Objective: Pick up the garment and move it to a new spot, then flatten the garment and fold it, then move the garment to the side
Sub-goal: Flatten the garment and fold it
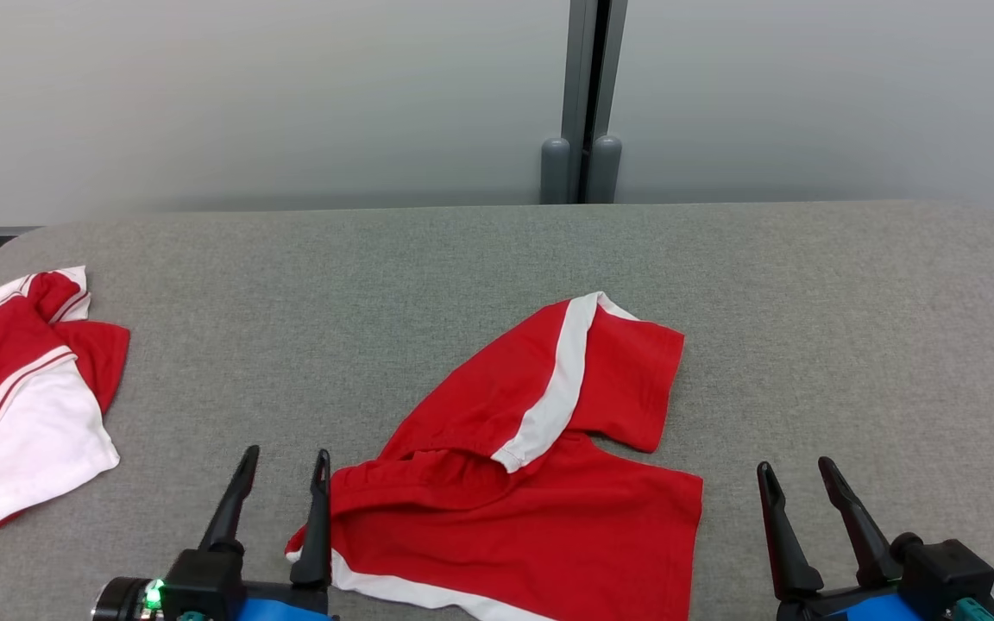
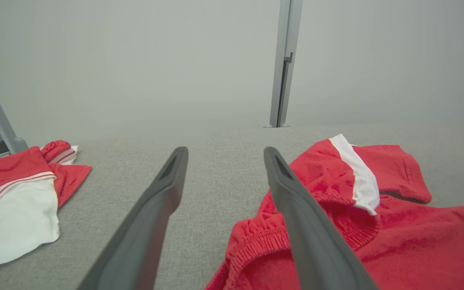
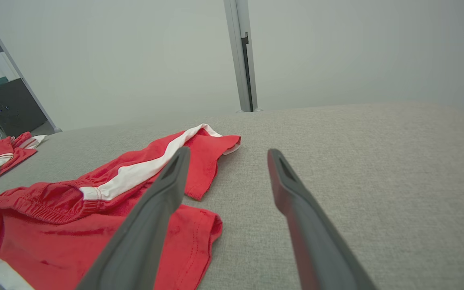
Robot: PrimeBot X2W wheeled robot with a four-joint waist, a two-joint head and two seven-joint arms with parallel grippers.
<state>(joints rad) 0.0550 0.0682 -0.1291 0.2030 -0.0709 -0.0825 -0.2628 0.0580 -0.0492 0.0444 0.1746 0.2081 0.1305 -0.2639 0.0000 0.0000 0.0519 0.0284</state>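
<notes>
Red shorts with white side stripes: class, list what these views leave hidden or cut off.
Red shorts with white side stripes: near edge cut off by the head view's bottom edge.
Their elastic waistband: partly behind a dark finger in the left wrist view.
Second red-and-white garment: cut off by the head view's left edge; crumpled, kind unclear.

A grey, fabric-covered table (image 1: pixel 851 302) with rounded far corners carries two pieces of clothing. Red shorts (image 1: pixel 531 517) with white side stripes lie rumpled near its front middle, one leg twisted toward the far side. A crumpled red-and-white garment (image 1: pixel 5 414) lies well apart at the left edge.
</notes>
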